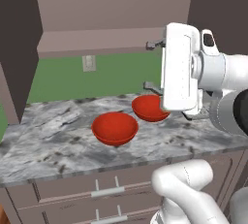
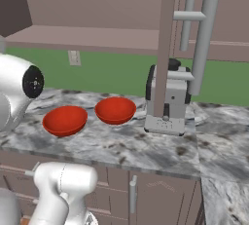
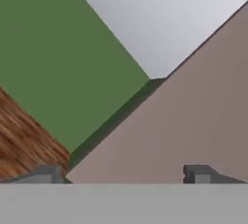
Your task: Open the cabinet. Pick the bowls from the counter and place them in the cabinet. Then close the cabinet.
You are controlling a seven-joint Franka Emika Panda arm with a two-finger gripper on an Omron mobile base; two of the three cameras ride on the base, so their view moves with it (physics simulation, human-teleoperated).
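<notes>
Two red bowls sit side by side on our marbled desk (image 1: 58, 140), the near bowl (image 1: 115, 128) just beside the far bowl (image 1: 150, 107), both upright and empty. In the right base view the same pair, (image 2: 64, 120) and (image 2: 115, 110), lies left of a coffee machine (image 2: 169, 103) that stands close to the far one. Above them the cabinet (image 1: 97, 19) hangs open: one door (image 2: 165, 48) swings out edge-on in front of the coffee machine, its grey bar handle (image 2: 202, 44) upright beside it, and the inner shelf (image 2: 82, 39) shows bare above the green wall (image 1: 111, 75). A wall socket (image 1: 88, 63) sits on that wall. Our arm (image 1: 181, 68) rises in front of the far bowl and hides part of its rim. Drawer fronts (image 1: 106, 189) run under the desk edge. In the hand view our hand (image 3: 126, 175) shows two dark fingertips (image 3: 197, 173) spread wide with nothing between them, facing a brown panel, green wall and grey ceiling.
</notes>
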